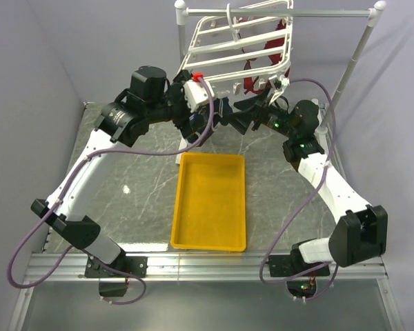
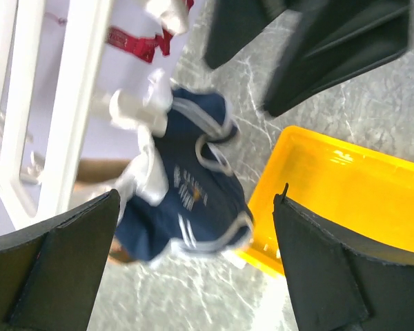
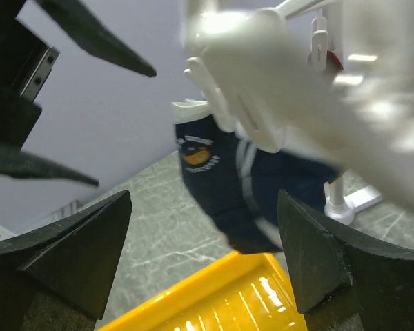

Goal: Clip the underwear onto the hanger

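The navy underwear (image 2: 186,200) with white trim hangs from a white clip (image 2: 141,110) of the hanger (image 1: 234,48), above the table and the tray's far end. The left gripper (image 2: 193,276) is open, its fingers (image 2: 55,269) apart from the cloth and holding nothing. In the right wrist view the underwear (image 3: 241,186) dangles under a blurred white clip (image 3: 234,103), showing a small orange mark. The right gripper (image 3: 203,262) is also open and empty, facing the underwear from the other side. In the top view both grippers meet just below the hanger's front edge.
A yellow tray (image 1: 210,200) lies on the marble table between the arms. A dark red garment (image 1: 252,76) hangs on the hanger's far side. The white pole-frame stand (image 1: 355,52) carries the hanger, and its foot (image 3: 345,203) rests near the tray.
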Motion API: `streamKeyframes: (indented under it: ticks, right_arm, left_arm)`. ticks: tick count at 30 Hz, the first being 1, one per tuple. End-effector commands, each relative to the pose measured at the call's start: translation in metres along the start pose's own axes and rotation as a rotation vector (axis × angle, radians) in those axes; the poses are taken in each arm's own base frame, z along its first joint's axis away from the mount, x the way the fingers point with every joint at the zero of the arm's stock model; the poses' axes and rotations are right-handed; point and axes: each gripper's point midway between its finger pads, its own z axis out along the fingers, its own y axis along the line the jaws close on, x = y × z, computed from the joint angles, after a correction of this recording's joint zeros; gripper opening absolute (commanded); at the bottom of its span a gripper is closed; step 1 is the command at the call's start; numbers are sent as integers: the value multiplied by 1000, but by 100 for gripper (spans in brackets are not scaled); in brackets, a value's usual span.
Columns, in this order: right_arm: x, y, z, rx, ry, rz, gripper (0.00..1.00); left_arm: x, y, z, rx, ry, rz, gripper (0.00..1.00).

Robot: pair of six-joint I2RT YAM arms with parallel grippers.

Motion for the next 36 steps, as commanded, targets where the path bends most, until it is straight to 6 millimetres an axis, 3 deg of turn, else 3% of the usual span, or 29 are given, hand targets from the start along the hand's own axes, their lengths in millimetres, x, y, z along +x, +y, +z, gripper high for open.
streamKeyframes:
  ticks: [1, 13, 17, 19, 21, 22, 24, 29, 33, 36]
  right_arm:
    - [-6, 12, -13, 2, -8, -82, 93]
    - [28, 10, -37, 42, 85, -208, 94]
    - [33, 18, -53, 65, 89, -209, 95]
    - [32, 27, -64, 82, 92, -194, 95]
    - [26, 37, -75, 101, 82, -202, 96]
    - [32, 36, -83, 125, 105, -192, 96]
    - [26, 41, -97, 167, 85, -221, 96]
    - [44, 22, -134, 349, 142, -148, 98]
    - [55, 10, -159, 454, 165, -112, 98]
    - [68, -10, -178, 563, 182, -96, 99]
  left_arm:
    - [-5, -3, -15, -4, -37, -132, 99]
    - [32, 0, -26, 1, -25, -429, 99]
    - [62, 9, -34, -9, 6, -558, 99]
    - [68, 5, -39, 51, -7, -626, 99]
    - [90, 14, -47, 40, -2, -728, 99]
    - [106, 19, -53, 24, -1, -779, 99]
    - [116, 27, -59, -21, -21, -840, 99]
    - [154, 32, -74, -158, 20, -894, 99]
    - [176, 24, -79, -229, 63, -906, 99]
    - [196, 12, -84, -283, 98, -894, 99]
